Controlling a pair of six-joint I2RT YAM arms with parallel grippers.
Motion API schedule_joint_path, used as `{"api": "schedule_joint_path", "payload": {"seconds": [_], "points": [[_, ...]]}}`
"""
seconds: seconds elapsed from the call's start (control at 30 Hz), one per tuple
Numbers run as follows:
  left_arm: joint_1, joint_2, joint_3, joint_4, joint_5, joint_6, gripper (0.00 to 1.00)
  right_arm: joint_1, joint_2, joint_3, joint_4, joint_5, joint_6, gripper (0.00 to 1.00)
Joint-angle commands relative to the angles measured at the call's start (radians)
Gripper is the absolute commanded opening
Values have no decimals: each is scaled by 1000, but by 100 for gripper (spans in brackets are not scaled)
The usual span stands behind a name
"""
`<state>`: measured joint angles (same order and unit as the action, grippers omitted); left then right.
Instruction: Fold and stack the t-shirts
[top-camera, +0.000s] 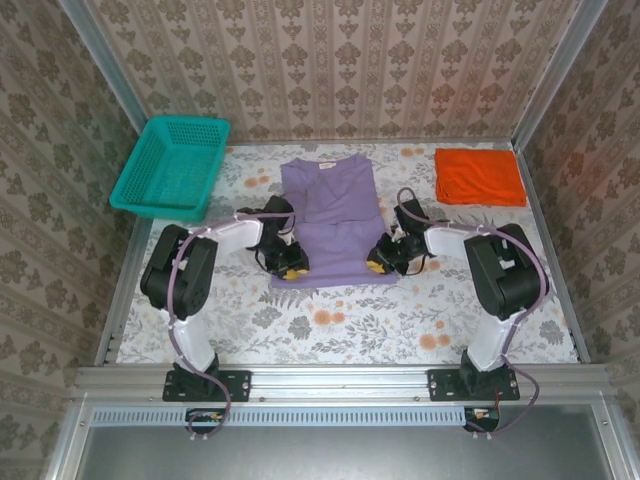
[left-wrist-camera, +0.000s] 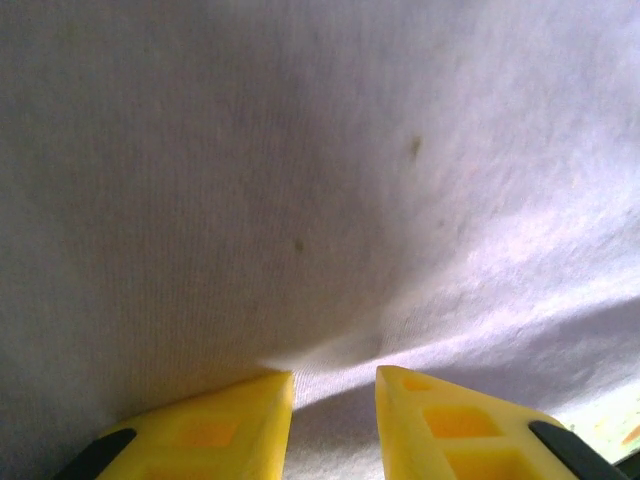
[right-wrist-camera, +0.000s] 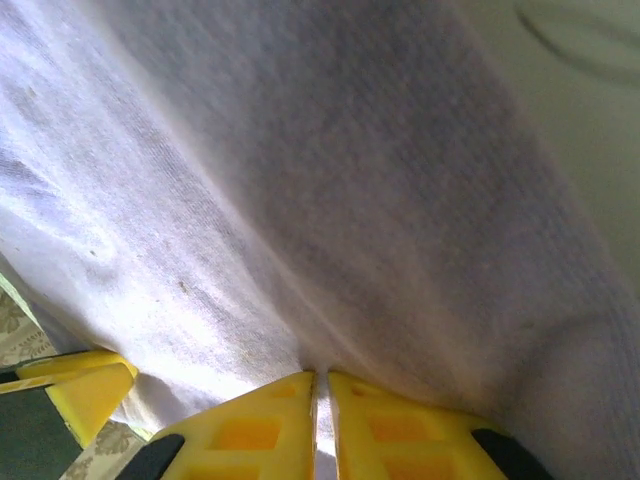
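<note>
Lavender t-shirt (top-camera: 330, 212) lies flat mid-tabletop (top-camera: 350, 325), collar toward the far wall, hem toward the arms. Sides look tucked in, so the outline is a plain rectangle. Judgement: lengthwise folds done, and a pull toward the arms, cloth still flat, is next.

Both tools sit at the hem, 1 per corner. That placement fits pulling the edge evenly so the cloth doesn't skew.

- Left tool (top-camera: 292, 266), near-left hem corner. The left wrist view shows its yellow fingers (left-wrist-camera: 225, 425) a little apart, with a ridge of lavender cloth running into the gap. Can't tell if it's actually biting or only straddling the fold.
- Right tool (top-camera: 381, 262), near-right hem corner. In the right wrist view the right tool (right-wrist-camera: 320, 400) has its jaws all but together, with cloth drawn into the slit and creases fanning out from it. Reads as clamped on the lavender t-shirt.

Orange t-shirt (top-camera: 479, 176) is already a folded rectangle at the far-right corner, well apart from the lavender one. That's the likely stack base.

Teal basket (top-camera: 170, 166) is far left, tilted against the wall, with nothing visible in it.

Writing: a small pale mark at the lavender collar in the top view, too small to read. Wrist views show plain knit and a few dark specks. No brand or label legible anywhere.

Risk: if the left side isn't gripped, the hem pulls 1-sided.
</note>
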<state>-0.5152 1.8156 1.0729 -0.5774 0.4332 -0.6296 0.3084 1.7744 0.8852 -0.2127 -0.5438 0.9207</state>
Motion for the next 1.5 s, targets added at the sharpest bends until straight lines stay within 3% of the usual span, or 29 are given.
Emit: {"api": "schedule_joint_path", "payload": {"seconds": [0.0, 0.13, 0.33, 0.5, 0.63, 0.73, 0.87, 1.03, 1.17, 1.3, 1.47], "points": [[-47, -54, -161, -80, -65, 34, 30, 52, -73, -192, -111, 93, 27, 19], [-86, -153, -279, -92, -54, -2, 30, 120, -183, -320, -92, 112, 74, 24], [-99, -288, -317, -195, -33, -24, 36, 159, -421, -412, -129, 174, 129, 48], [-24, -315, -85, -338, -53, 10, 49, 148, -606, -317, -148, 233, 85, 57], [78, -245, 175, -365, -35, 2, 56, 77, -610, -189, -109, 278, 3, 60], [154, -116, 360, -367, -15, -5, 57, -16, -516, -83, -72, 320, -49, 60], [202, 106, 604, -395, -20, 36, 57, -85, -277, 122, -54, 327, -152, 61], [227, 409, 911, -423, 3, 97, 51, -126, 49, 436, -183, 285, -249, 59], [235, 596, 1162, -519, -84, 177, 48, -126, 247, 662, -317, 295, -317, 53], [266, 661, 1235, -507, -157, 217, 49, -123, 340, 758, -320, 322, -352, 53], [282, 666, 1187, -455, -118, 231, 46, -109, 442, 865, -363, 299, -373, 53]]}}
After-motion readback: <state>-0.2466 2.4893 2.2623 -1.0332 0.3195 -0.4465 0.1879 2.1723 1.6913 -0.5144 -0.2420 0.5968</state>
